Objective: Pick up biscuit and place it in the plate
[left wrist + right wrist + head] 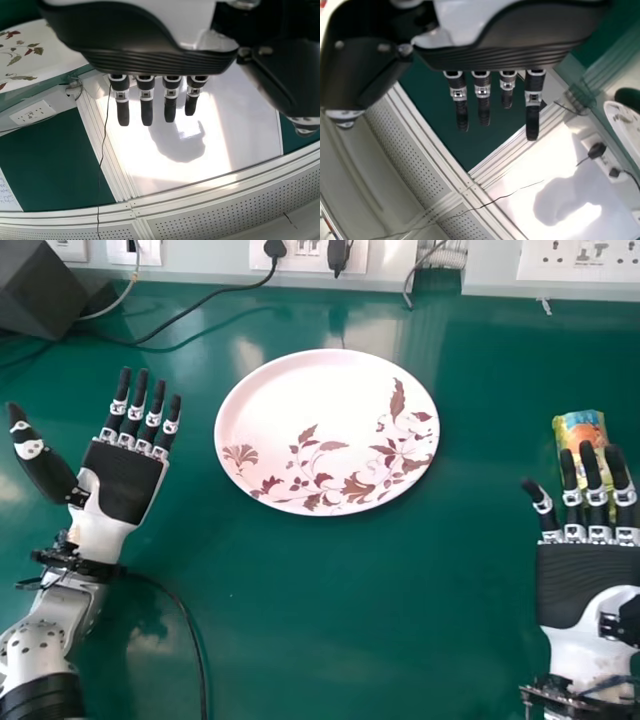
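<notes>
**Biscuit packet (580, 427) not yet on the plate (300, 400)**

At the left of the head view, the left hand (124, 482) is open above the counter (310, 620), its fingers straight and a little spread, the thumb out wide; it holds nothing. In the middle, the flowered plate lies flat on the counter. To the right, well apart from the plate, is the biscuit packet, with the right hand (575, 580) just on the near side of it. That hand's fingers are straight with small gaps between them, pinching nothing, their tips in front of the packet.

As for progress, the right hand appears lined up with the packet, but the grasp is not made. The lift, the carry across to the plate and the release all remain.

The right hand's fingers hide the near part of the packet, so whether they touch it cannot be told. The right edge of the head view cuts off part of that hand. The biscuit itself cannot be made out inside the bright wrapper.
</notes>
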Controlling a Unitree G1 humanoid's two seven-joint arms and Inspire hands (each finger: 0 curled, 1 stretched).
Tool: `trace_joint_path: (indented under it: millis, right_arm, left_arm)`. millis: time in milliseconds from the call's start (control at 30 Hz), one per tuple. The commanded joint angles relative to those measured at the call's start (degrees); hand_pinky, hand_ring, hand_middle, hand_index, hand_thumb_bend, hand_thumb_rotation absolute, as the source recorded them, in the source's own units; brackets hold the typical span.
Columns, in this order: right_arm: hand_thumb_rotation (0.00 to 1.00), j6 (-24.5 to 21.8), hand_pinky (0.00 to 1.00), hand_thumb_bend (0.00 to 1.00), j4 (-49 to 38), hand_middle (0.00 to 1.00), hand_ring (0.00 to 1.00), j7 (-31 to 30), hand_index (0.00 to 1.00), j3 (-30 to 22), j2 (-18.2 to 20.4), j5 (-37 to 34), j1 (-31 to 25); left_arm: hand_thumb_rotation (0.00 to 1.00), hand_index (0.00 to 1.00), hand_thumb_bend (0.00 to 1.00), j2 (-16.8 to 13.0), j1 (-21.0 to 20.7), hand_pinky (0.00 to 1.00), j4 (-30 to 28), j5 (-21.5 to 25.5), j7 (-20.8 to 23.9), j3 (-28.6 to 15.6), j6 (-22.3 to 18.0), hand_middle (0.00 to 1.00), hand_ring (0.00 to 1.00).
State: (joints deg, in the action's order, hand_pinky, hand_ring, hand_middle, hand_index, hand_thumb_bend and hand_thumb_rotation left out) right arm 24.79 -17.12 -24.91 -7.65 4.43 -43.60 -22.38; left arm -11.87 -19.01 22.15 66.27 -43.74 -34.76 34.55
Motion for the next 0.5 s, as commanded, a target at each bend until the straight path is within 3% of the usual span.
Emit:
trace_joint_path:
  millis: [0,333,467]
  right_arm:
    - [0.80,1.57,0.62,1.00,-1.68,0.90,0.72,2.43,0.84,1.00,4.89,2.70,-1.00]
    - [0.76,4.85,0.63,1.00,-5.87,0.89,0.72,11.74,0.81,3.62,4.36,14.16,-3.04]
    - [0.76,5.67,0.63,1.00,-8.80,0.88,0.71,16.82,0.80,3.94,4.69,22.28,-4.27]
  left_arm:
    - [0.78,0.99,1.00,-0.78,-0.18,0.90,1.44,-0.37,-0.87,-0.46,0.01,0.97,0.94]
    - [0.82,0.98,1.00,-2.07,-2.03,0.90,6.19,-1.78,-3.98,-0.26,-0.38,0.97,0.93]
    - [0.85,0.99,1.00,-2.39,-2.64,0.93,7.78,-2.73,-5.00,-0.36,-0.85,0.98,0.93]
